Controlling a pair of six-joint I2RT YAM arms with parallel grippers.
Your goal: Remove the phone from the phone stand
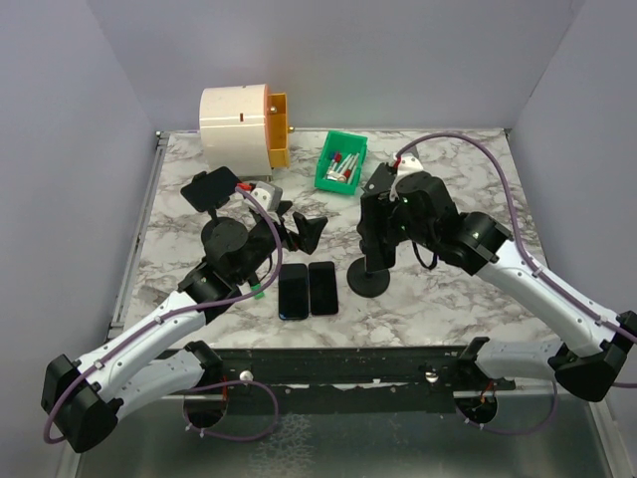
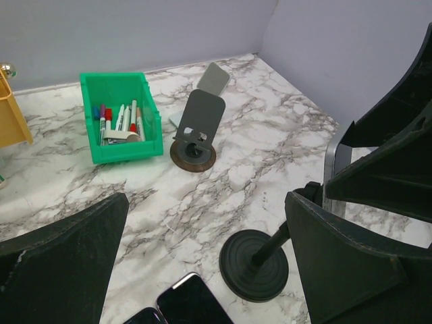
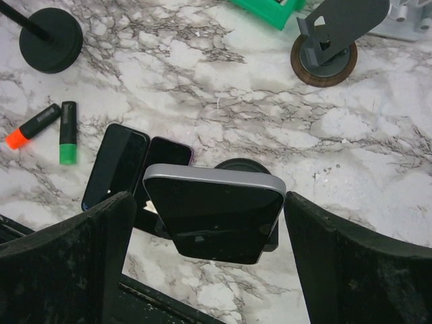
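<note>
A dark phone (image 3: 212, 212) with a silver rim sits tilted on the black phone stand, whose round base (image 3: 243, 165) shows behind it. My right gripper (image 3: 208, 202) is open and straddles the phone; one finger (image 3: 67, 256) is on its left and one (image 3: 358, 263) on its right, with a small gap on each side. In the top view the right gripper (image 1: 378, 224) covers the phone above the stand's base (image 1: 368, 281). My left gripper (image 1: 302, 227) is open and empty, left of the stand (image 2: 256, 264).
Two phones (image 1: 294, 291) (image 1: 322, 288) lie flat beside the stand's base. A green bin of markers (image 1: 341, 162), a small grey stand (image 2: 199, 128), a white and yellow container (image 1: 244, 124) and a second black stand (image 1: 227, 239) are behind. Two markers (image 3: 67, 131) lie loose.
</note>
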